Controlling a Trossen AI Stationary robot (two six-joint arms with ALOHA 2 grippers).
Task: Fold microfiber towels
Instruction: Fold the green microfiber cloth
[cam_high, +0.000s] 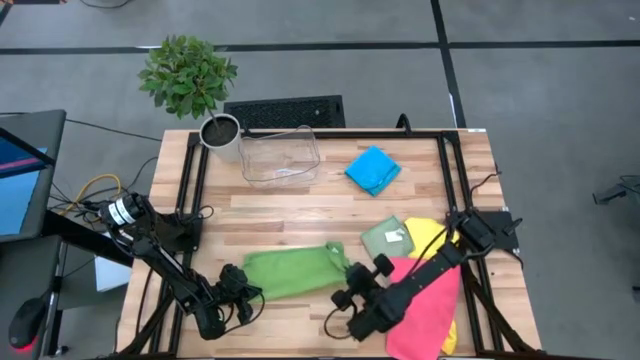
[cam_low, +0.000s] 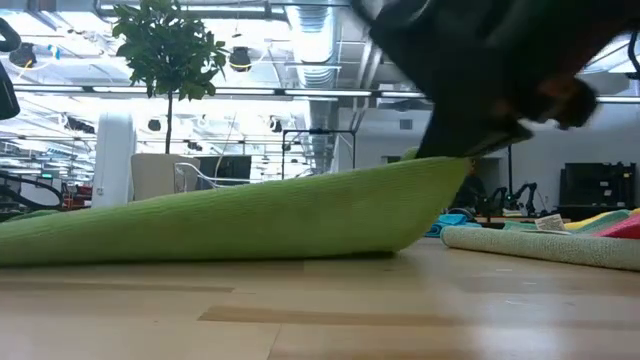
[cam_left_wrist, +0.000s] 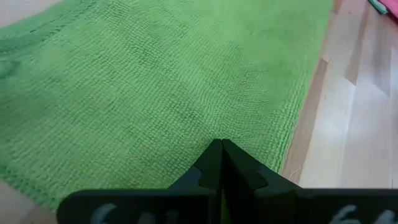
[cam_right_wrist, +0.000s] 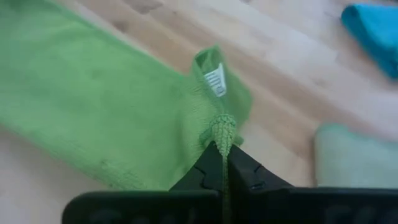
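Green towel (cam_high: 290, 271), soft, light and limp, spread at worktop (cam_high: 300, 210) front, pinched at its tagged corner by closed right pincer (cam_right_wrist: 221, 147), opposite edge under shut left pincer (cam_left_wrist: 221, 148); best gripped at corners.

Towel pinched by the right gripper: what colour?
Bright green towel, clearest in the right wrist view.

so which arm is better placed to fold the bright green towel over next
Right, probably: the right hand is shut on the bright green towel, its end lifted. The left hand is shut at the other end.
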